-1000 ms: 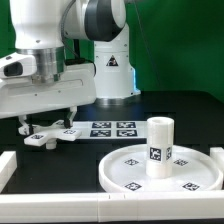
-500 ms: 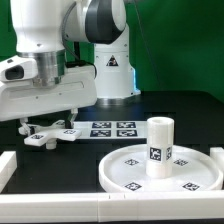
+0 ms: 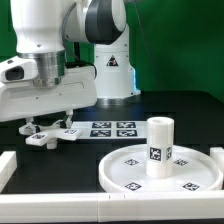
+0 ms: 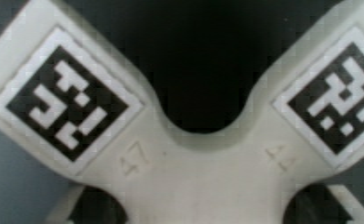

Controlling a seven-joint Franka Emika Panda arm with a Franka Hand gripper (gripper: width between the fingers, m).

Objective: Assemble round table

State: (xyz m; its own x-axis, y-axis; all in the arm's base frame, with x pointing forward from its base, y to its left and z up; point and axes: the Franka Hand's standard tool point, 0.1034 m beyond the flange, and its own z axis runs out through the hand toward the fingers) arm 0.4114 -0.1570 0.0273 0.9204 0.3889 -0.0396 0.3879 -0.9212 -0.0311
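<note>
- Lowered slightly since before, the jaws straddle the cross piece (image 3: 41, 139); clamped or not, cannot tell.
- It lies flat on the table (image 3: 172, 108) at the exterior view's left, tagged lobes splayed outward.

Disc (image 3: 108, 172): white, rimmed, tags on face, lying flat, ext. view's right. Cyl. (image 3: 160, 146): short, thick, tagged, upright at disc ctr. Cross (image 3: 44, 136) (image 4: 182, 165): white, tagged lobes, flat, ext. view's left, well apart from disc.
</note>
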